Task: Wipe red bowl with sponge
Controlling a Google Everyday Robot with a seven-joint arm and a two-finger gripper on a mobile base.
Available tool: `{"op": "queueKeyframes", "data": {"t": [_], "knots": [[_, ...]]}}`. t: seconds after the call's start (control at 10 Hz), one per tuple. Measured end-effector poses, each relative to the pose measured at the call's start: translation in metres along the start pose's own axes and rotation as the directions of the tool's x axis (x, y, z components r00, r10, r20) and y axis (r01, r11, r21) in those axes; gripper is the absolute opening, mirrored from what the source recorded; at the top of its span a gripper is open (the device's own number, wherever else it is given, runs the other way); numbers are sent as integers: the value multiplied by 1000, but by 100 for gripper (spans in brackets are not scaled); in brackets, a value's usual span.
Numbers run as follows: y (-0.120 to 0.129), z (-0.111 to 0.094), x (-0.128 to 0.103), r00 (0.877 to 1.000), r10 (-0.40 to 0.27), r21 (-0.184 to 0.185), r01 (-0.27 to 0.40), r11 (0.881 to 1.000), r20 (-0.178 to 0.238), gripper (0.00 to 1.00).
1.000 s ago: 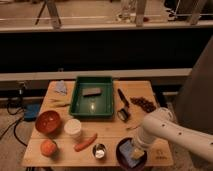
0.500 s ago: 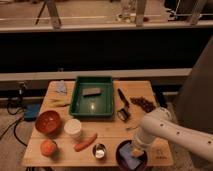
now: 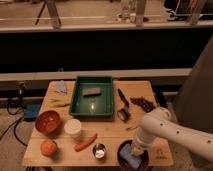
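Hardly anything has moved since a moment ago; only my gripper has closed. My gripper (image 3: 134, 149) is down in the dark bowl (image 3: 122, 151) at the front right of the table (image 3: 112, 132), right on top of the sponge (image 3: 128, 158). I cannot tell if it has hold of it. The red bowl (image 3: 48, 121) sits well apart, on the left side, past the white cup (image 3: 73, 128). So I think the sponge must go up and far left.
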Motion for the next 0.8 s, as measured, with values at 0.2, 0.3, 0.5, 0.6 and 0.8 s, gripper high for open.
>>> {"op": "queueKeyframes", "data": {"t": [0.2,0.3,0.5,0.6,0.8], "knots": [[-2,-7,-5,1000,1,6,-1,1000,17,0],[-4,-16,-10,999,2,13,-2,1000,34,0],[-7,-40,-19,998,0,31,-2,1000,62,0],[-9,-54,-23,997,-3,44,-1,999,74,0],[-11,-87,-31,996,-15,81,8,997,90,0]]}}
